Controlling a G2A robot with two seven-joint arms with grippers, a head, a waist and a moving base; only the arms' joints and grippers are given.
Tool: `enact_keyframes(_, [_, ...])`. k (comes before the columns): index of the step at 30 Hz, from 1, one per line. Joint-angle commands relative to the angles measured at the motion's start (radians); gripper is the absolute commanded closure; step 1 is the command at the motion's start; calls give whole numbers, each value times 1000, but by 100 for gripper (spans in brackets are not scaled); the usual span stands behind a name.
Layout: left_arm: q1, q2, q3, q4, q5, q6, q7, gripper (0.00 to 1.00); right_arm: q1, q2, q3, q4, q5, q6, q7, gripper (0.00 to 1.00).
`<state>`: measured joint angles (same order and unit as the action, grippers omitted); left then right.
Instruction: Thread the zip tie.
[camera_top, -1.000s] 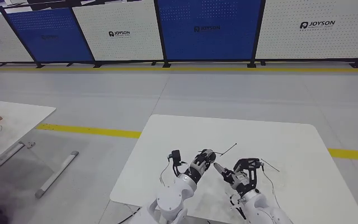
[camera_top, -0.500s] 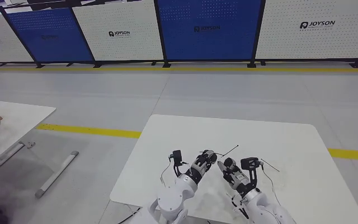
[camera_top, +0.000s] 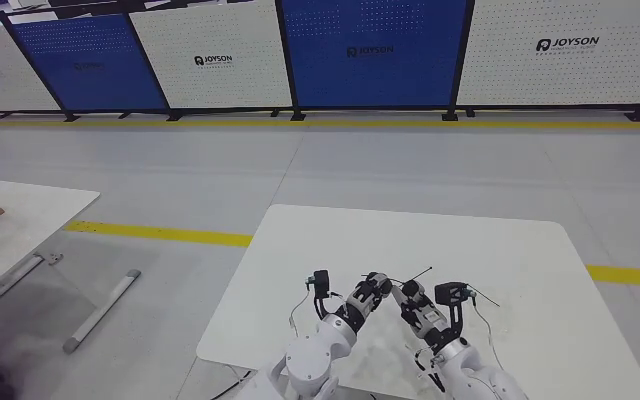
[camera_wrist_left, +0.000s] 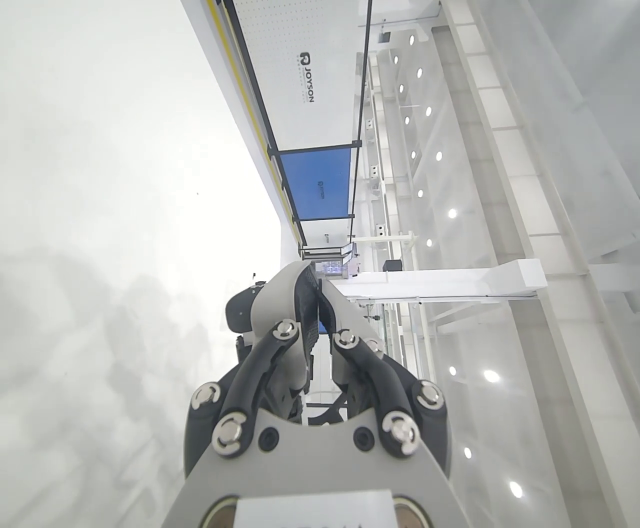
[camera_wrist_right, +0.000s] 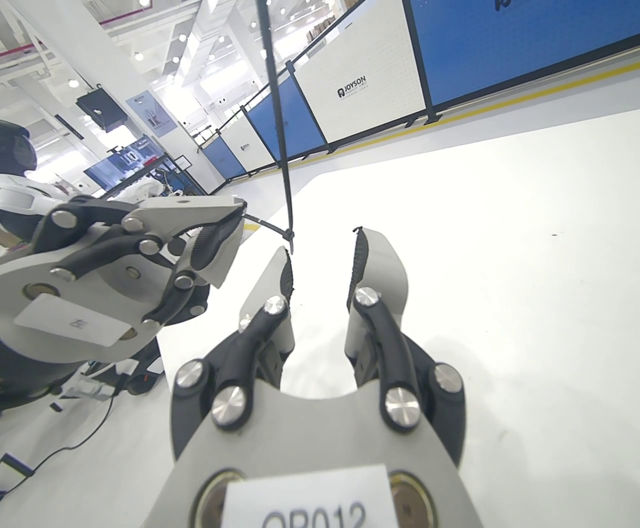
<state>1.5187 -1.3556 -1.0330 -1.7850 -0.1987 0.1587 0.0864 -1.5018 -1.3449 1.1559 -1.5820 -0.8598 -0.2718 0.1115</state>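
Observation:
A thin black zip tie (camera_top: 412, 275) is held above the white table (camera_top: 420, 235), near its front edge. In the right wrist view its long strap (camera_wrist_right: 277, 125) rises from the small head (camera_wrist_right: 287, 235). A short stretch runs from the head to my left gripper (camera_wrist_right: 235, 220), which is shut on it. My right gripper (camera_wrist_right: 322, 252) stands open just below the head, with nothing between its fingers (camera_wrist_right: 372, 255). From above, the left gripper (camera_top: 374, 286) and right gripper (camera_top: 405, 291) sit close together. The left gripper (camera_wrist_left: 314, 285) has its pads pressed together.
The far half of the table is bare white surface. A second white table (camera_top: 40, 205) stands off to the left across grey floor. Blue and white partition panels (camera_top: 370, 50) line the back. Loose cables (camera_wrist_right: 75, 430) trail by the table's near edge.
The right gripper has moved only a little, staying beside the left one. The tie's free end has swung slightly right and lower.

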Motion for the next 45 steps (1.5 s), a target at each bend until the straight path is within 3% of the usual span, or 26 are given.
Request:
enact_keyframes(1, [-2,0,4,1,4,2,1,100,-1,1,-2,-3,-3,0,-1,72])
enact_keyframes(10, [-4,-1,16,2,28,7,6,100,-7,5,3,-14,2,1,-5,70])
enact_keyframes(19, [-2,-1,24,-1,44,12,4,100,-8,8,5,-20,8,3,-7,74])
enact_keyframes(21, [-2,-1,24,-2,43,13,3,100,-7,9,5,-20,9,5,-7,83])
enact_keyframes(27, [0,0,26,-3,48,16,-2,100,0,9,0,-13,12,10,-3,86])
enact_keyframes(29, [0,0,25,-3,49,16,-2,100,1,9,-1,-11,14,11,-4,100])
enact_keyframes(45, [5,1,20,-5,33,-12,-13,100,8,12,-10,-2,14,18,-3,100])
